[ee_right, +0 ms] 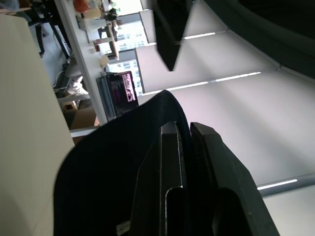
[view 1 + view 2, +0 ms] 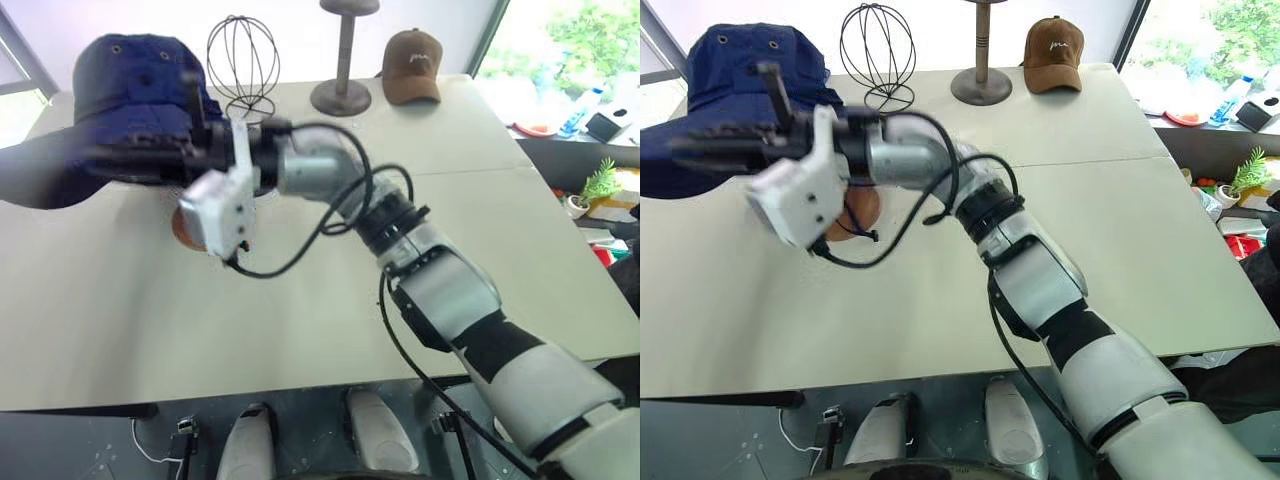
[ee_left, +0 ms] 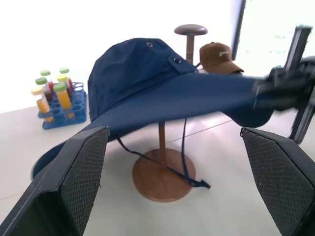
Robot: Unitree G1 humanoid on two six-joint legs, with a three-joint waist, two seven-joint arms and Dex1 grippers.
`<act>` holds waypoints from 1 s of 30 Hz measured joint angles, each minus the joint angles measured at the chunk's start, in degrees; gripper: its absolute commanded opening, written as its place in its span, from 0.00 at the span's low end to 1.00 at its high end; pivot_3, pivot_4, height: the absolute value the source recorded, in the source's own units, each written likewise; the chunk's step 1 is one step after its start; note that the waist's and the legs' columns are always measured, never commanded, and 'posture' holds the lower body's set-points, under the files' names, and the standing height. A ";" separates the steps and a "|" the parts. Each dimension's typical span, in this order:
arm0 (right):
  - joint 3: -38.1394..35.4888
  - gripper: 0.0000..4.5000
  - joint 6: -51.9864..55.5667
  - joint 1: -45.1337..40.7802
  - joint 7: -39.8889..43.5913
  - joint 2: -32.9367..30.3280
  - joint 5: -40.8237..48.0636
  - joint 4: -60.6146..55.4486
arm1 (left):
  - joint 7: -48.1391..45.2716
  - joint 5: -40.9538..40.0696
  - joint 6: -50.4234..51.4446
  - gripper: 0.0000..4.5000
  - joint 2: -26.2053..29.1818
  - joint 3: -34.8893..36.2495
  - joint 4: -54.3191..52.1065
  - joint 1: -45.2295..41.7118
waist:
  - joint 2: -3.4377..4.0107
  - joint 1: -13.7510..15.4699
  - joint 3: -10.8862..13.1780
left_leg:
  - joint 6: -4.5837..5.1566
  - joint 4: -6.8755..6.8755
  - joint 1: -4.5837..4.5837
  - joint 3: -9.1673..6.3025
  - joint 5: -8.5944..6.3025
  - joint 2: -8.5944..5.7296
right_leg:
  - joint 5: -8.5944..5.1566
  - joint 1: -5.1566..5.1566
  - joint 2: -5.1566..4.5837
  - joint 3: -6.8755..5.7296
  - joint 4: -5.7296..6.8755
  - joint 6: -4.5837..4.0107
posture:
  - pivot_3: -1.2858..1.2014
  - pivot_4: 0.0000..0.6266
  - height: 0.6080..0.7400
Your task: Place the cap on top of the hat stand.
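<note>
The cap (image 3: 142,83) is a navy-blue fabric sun hat with a domed crown pierced by small eyelets, a very wide floppy brim and a thin chin cord hanging down beneath it. It sits over the top of the hat stand (image 3: 162,174), a reddish-brown wooden piece with a round flat base and a thin rod, standing on the pale bench (image 2: 330,300) toward its far left part. The brim stretches out flat toward the right hand (image 2: 725,145), whose two black fingers (image 1: 170,162) are pinched together on the brim's edge. The right arm reaches across the bench to the left, its wrist roughly level. The left hand (image 3: 172,182) faces the stand, its fingers spread wide and holding nothing.
</note>
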 measured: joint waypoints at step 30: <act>27.20 0.25 7.13 5.90 -48.45 -6.01 -44.25 -0.34 | -2.53 -2.32 0.76 1.00 -0.45 8.02 1.68 11.30 | -0.18 0.12 -0.11 | -0.02 0.02 0.08 -0.11 0.02 0.04 | -0.13 0.09 0.06 -0.09 0.03 -0.30 | 0.52 0.24 1.00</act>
